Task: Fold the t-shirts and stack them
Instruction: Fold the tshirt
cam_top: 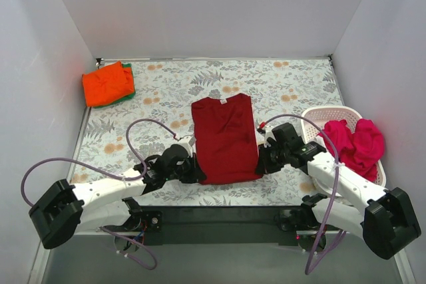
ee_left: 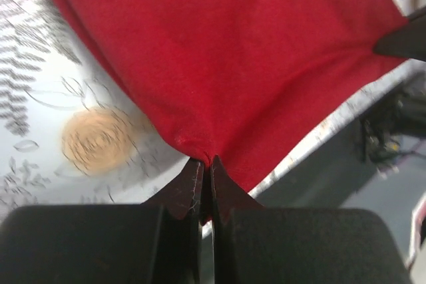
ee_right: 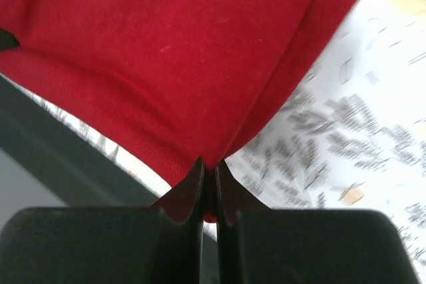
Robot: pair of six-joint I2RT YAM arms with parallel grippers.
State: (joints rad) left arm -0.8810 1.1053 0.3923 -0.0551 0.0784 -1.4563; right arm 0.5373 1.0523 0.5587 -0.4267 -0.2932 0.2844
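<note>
The left gripper is pressed together on the near left corner of the crimson tee, cloth bunching to a point between its jaws. The right gripper is pinching the near right corner in the same way. Both wrist views show the hem drawn taut between the two pinches.

The crimson tee lies flat, collar at its far end, already narrowed to a long strip. Just to its right stands a basket with pink tees heaped in it. Well off to its far left an orange tee sits folded on a green tee.

The step in hand looks like folding the hem up to the collar. To do it well, both corners should rise together and level, with only slight tension between them so the edge stays straight. They should then travel over the tee, not drag it, and come down square on the shoulders before either pinch lets go.
</note>
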